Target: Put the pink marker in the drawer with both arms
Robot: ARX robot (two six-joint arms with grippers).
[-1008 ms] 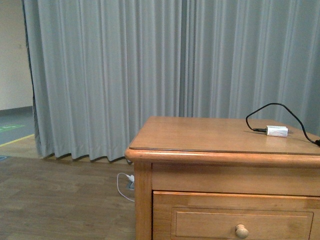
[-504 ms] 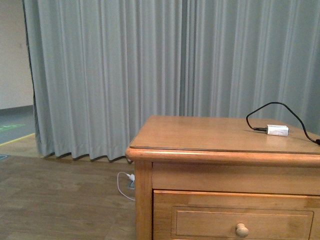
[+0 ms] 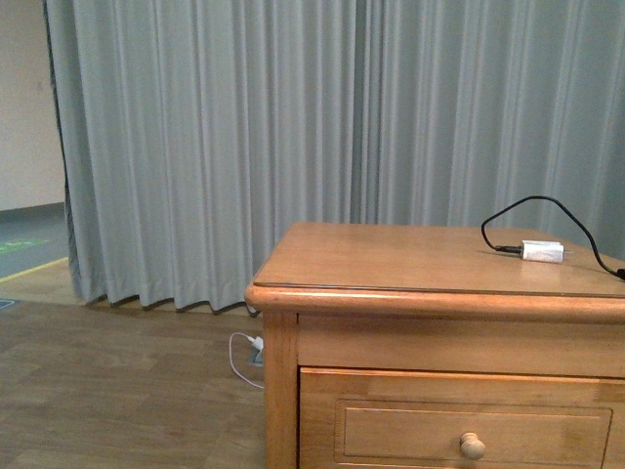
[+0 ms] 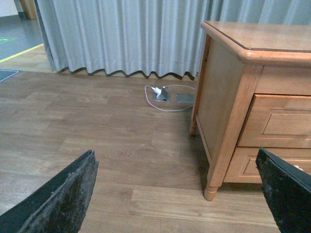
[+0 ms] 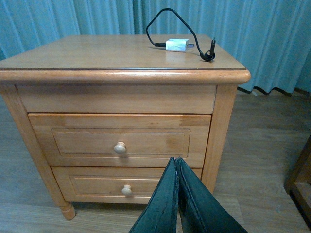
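Observation:
The pink marker is not in view in any frame. The upper drawer [image 5: 119, 141] of the honey-wood nightstand is closed, its round knob [image 5: 120, 147] facing me; it also shows in the front view [image 3: 459, 420] and the left wrist view [image 4: 282, 121]. My right gripper [image 5: 175, 160] is shut and empty, in front of the nightstand, below and right of the knob. My left gripper [image 4: 177, 160] is open and empty, low over the wood floor, left of the nightstand's front leg [image 4: 212, 191]. Neither arm shows in the front view.
A white adapter [image 3: 542, 251] with a black cable [image 3: 532, 210] lies on the nightstand top, also in the right wrist view [image 5: 177, 45]. The lower drawer [image 5: 116, 187] is closed. Grey curtains [image 3: 244, 147] hang behind. A white cable and floor socket [image 4: 163, 93] lie near the curtain.
The front view has shifted slightly; the nightstand sits a little higher in frame. Nothing on it has moved.

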